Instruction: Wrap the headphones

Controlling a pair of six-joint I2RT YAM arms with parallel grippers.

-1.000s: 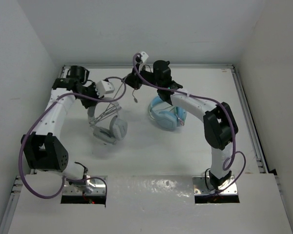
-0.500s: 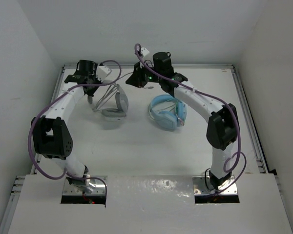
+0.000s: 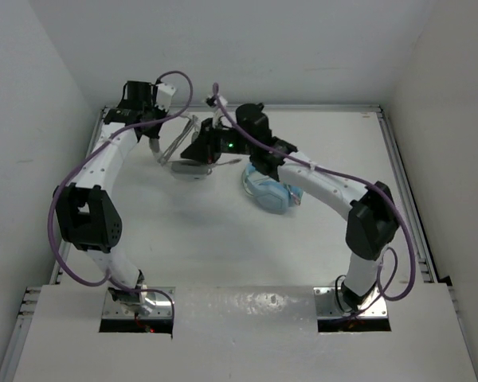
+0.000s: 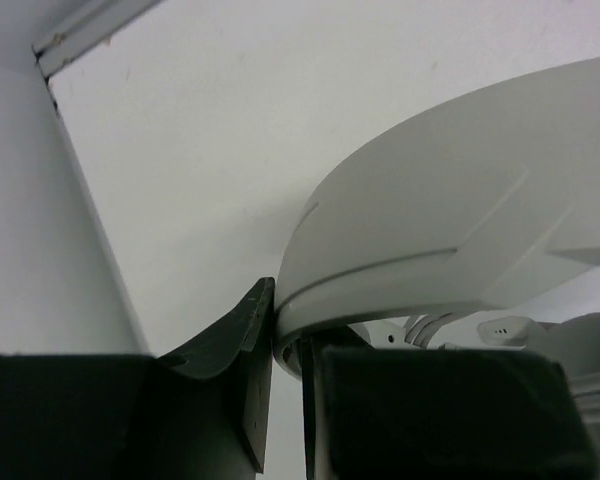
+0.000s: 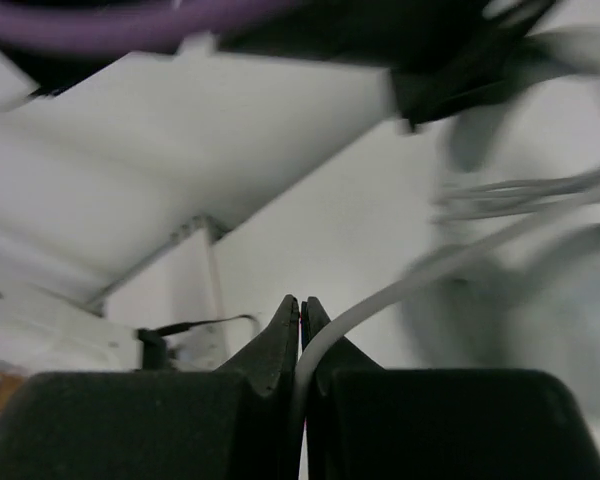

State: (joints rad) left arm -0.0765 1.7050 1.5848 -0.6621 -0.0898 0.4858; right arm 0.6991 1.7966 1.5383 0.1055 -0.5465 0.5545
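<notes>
The white headphones (image 3: 188, 165) are being held near the far left of the table (image 3: 223, 239), their wide headband (image 4: 430, 220) being pinched between the almost closed jaws of the left gripper (image 4: 285, 345). The thin grey cable (image 5: 380, 297) is being clamped by the right gripper (image 5: 301, 318), its jaws pressed together on it. Light blue headphones (image 3: 269, 191) are lying just beside, under the right arm (image 3: 327, 179).

You'll note: headphones (image 4: 430, 200) headband smooth matt white plastic; left gripper (image 4: 288, 345) matt black plastic; table (image 3: 255, 306) glossy white at 6 o'clock.
</notes>
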